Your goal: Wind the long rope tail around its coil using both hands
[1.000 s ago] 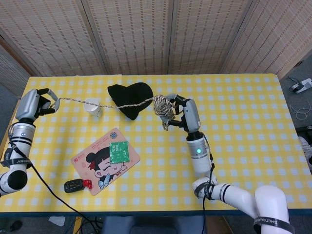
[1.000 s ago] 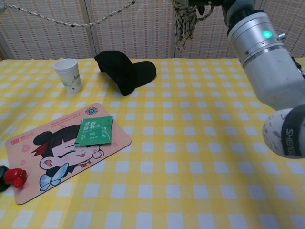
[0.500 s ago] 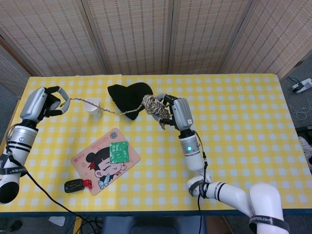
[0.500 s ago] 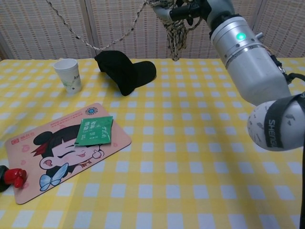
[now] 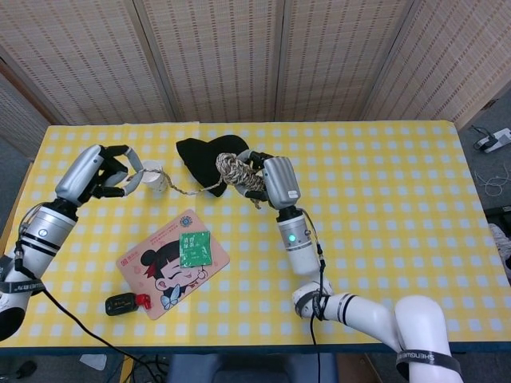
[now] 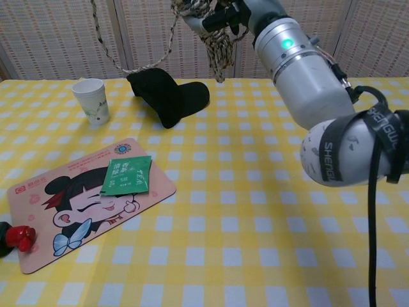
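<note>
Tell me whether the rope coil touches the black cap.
Apart. The chest view shows the rope coil held up by the right hand, hanging above the black cap.

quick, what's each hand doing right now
Left hand: holding the rope tail.
Right hand: gripping the rope coil.

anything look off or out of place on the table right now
Nothing spilled or damaged. The black cap lies crumpled on its side near the upright paper cup, and a green packet sits askew on the cartoon mat. The rope tail sags between the hands, over the cap.
</note>
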`<move>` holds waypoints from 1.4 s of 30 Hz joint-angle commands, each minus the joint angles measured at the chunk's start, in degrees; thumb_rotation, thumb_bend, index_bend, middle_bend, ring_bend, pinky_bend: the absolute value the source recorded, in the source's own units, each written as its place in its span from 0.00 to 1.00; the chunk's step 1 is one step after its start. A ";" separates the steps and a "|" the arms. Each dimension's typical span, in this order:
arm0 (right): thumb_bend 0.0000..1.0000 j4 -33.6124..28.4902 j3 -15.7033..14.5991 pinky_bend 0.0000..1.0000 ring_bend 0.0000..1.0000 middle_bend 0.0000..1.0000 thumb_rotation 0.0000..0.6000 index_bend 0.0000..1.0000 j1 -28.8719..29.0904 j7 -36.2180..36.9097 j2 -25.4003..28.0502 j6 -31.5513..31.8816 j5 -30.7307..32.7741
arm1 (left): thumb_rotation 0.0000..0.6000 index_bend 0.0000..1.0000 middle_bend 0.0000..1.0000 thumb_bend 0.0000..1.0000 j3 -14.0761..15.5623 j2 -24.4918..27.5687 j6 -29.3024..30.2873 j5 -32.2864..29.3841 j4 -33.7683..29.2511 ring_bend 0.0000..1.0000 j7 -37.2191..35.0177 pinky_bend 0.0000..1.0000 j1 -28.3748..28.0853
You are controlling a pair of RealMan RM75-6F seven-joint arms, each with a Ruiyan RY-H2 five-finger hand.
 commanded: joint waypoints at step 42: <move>1.00 1.77 -8.96 0.76 0.59 0.68 1.00 0.86 6.09 11.18 -1.44 -4.46 -11.19 | 1.00 0.74 1.00 0.45 -0.06 -6.26 -10.22 -22.21 7.55 1.00 7.11 1.00 -16.08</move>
